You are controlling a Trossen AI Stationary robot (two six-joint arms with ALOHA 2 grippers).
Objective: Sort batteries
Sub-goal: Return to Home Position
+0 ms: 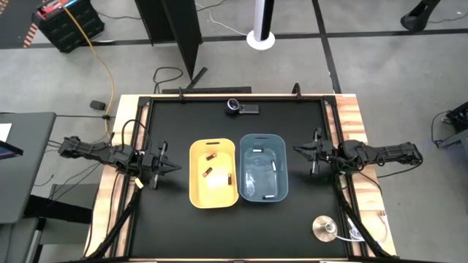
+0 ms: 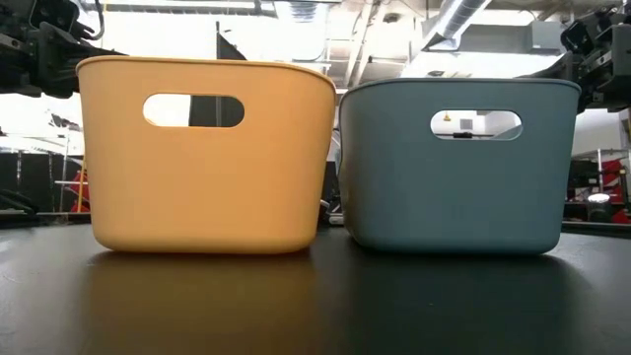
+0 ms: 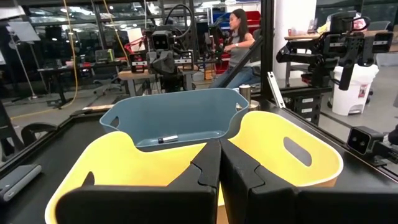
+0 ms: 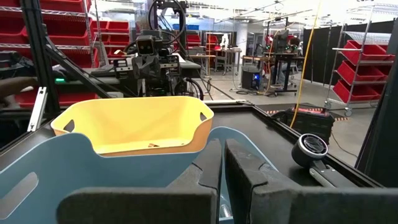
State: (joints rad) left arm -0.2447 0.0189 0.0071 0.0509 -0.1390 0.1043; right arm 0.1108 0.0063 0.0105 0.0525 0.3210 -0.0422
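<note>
A yellow bin (image 1: 213, 173) and a blue bin (image 1: 263, 166) stand side by side mid-table on their flat bottoms. Three dark batteries (image 1: 207, 172) lie on the yellow bin's floor. Three white batteries (image 1: 270, 166) lie in the blue bin; one white battery (image 3: 168, 139) shows in the left wrist view. My left gripper (image 1: 175, 167) hangs shut just left of the yellow bin, pointing at it. My right gripper (image 1: 296, 150) hangs shut just right of the blue bin, pointing at it. Neither touches anything.
A round silver disc (image 1: 325, 228) lies near the table's near right corner. A small dark camera device (image 1: 241, 107) sits at the far edge. In the low view the yellow bin (image 2: 202, 158) and blue bin (image 2: 458, 163) nearly touch. A person (image 3: 239, 37) sits in the room behind.
</note>
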